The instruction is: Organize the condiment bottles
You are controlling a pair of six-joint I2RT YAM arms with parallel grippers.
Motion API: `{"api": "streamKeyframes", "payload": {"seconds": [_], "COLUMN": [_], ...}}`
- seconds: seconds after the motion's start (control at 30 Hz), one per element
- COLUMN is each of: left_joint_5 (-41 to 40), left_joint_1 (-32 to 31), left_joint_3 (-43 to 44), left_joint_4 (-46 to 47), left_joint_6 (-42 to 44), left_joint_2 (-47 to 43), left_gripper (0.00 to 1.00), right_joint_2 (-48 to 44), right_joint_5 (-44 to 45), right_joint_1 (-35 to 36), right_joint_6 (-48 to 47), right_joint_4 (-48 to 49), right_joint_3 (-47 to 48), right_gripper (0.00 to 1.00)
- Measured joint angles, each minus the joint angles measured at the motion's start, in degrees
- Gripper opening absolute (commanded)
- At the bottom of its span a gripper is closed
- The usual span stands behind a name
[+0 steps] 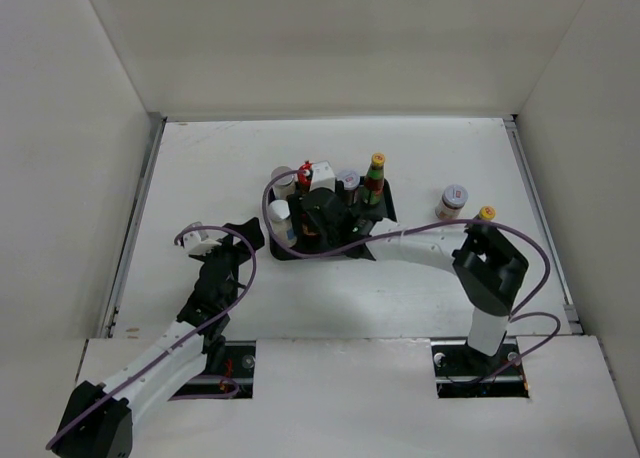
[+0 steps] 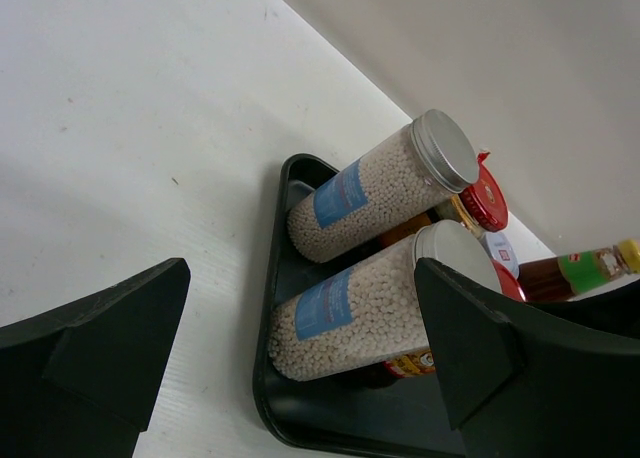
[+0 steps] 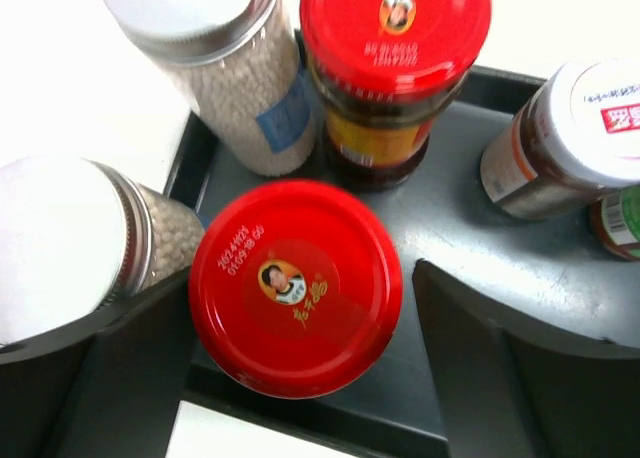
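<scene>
Just set down: a red-capped jar stands upright by one edge of the dark tray, hemmed in by silver-lidded shakers. The right gripper straddles it, jaws spread and gripping nothing. It is probably glass, full and weighty, rigid but slick, so it looks best pinched across the body just under the lid. The left gripper hangs beside the tray, wide open and empty. A white-lidded jar stands outside the tray.
</scene>
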Motion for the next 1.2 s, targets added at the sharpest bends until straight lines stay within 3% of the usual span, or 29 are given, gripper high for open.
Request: {"api": "streamKeyframes", "payload": {"seconds": [0.17, 0.3, 0.37, 0.47, 0.53, 0.63, 0.73, 0.8, 1.2], "left_joint_5": [0.00, 0.02, 0.02, 0.04, 0.04, 0.09, 0.09, 0.09, 0.11], "left_joint_1": [0.02, 0.02, 0.00, 0.00, 0.00, 0.00, -0.02, -0.02, -0.15], "left_joint_3": [0.00, 0.00, 0.00, 0.00, 0.00, 0.00, 0.00, 0.00, 0.00], "left_joint_4": [-0.04, -0.04, -0.02, -0.04, -0.02, -0.02, -0.02, -0.02, 0.00], "left_joint_6": [0.00, 0.00, 0.00, 0.00, 0.00, 0.00, 0.00, 0.00, 0.00], "left_joint_2": [0.00, 0.02, 0.00, -0.04, -0.04, 0.09, 0.11, 0.11, 0.44], "left_gripper": [1.00, 1.00, 1.00, 1.00, 1.00, 1.00, 1.00, 1.00, 1.00], "right_joint_2": [-5.35, -17.51, -25.40, -38.14, -45.29, -53.44, -57.83, -58.77, -53.94], "right_joint_5": [0.61, 0.94, 1.49, 3.06, 4.87, 9.57, 15.02, 17.94, 23.67], "right_joint_1": [-0.09, -0.39, -1.44, -6.36, -10.97, -17.81, -23.56, -26.38, -32.41], "right_joint_6": [0.57, 0.85, 1.07, 1.75, 2.54, 3.17, 3.52, 3.32, 5.57], "right_joint_4": [0.31, 0.42, 0.66, 0.72, -0.44, -5.01, -11.06, -14.12, -23.43], "right_joint_3": [-2.16, -7.54, -11.23, -17.94, -21.59, -24.79, -25.81, -26.12, -28.72], "right_gripper": [1.00, 0.93, 0.80, 0.42, 0.31, 0.35, 0.61, 0.73, 0.77]}}
